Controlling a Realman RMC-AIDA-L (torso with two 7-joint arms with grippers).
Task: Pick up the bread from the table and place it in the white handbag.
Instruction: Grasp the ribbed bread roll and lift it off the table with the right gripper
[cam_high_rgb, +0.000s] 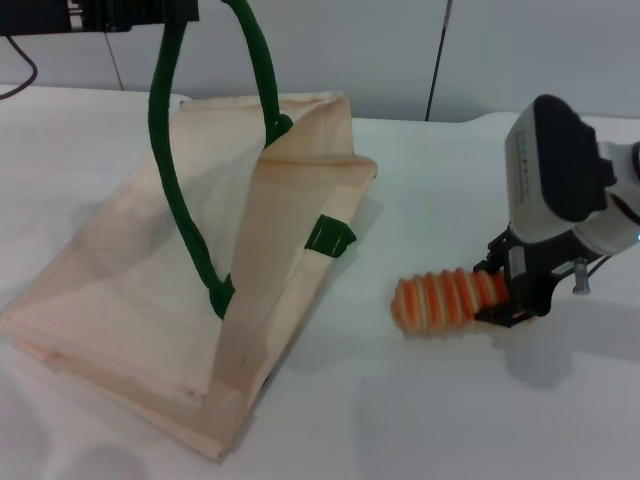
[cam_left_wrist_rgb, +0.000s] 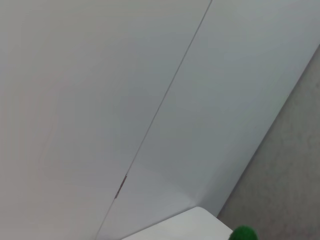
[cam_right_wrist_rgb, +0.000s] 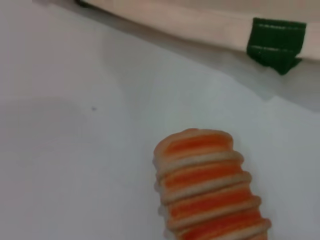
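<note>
The bread (cam_high_rgb: 445, 302), orange and cream striped, lies on the white table (cam_high_rgb: 420, 400) to the right of the white handbag (cam_high_rgb: 150, 300). My right gripper (cam_high_rgb: 503, 292) is low over the table, its fingers closing on the bread's right end. The right wrist view shows the bread (cam_right_wrist_rgb: 207, 192) close up and the bag's edge with a green tab (cam_right_wrist_rgb: 276, 42) beyond it. My left gripper (cam_high_rgb: 150, 12), at the top edge of the head view, holds one green handle (cam_high_rgb: 170, 170) up, so the bag's mouth gapes toward the bread. A tip of green handle (cam_left_wrist_rgb: 243, 234) shows in the left wrist view.
A second green tab (cam_high_rgb: 330, 236) sits on the bag's edge nearest the bread. A grey wall with a dark seam (cam_high_rgb: 436, 60) stands behind the table. A black cable (cam_high_rgb: 20, 75) hangs at the far left.
</note>
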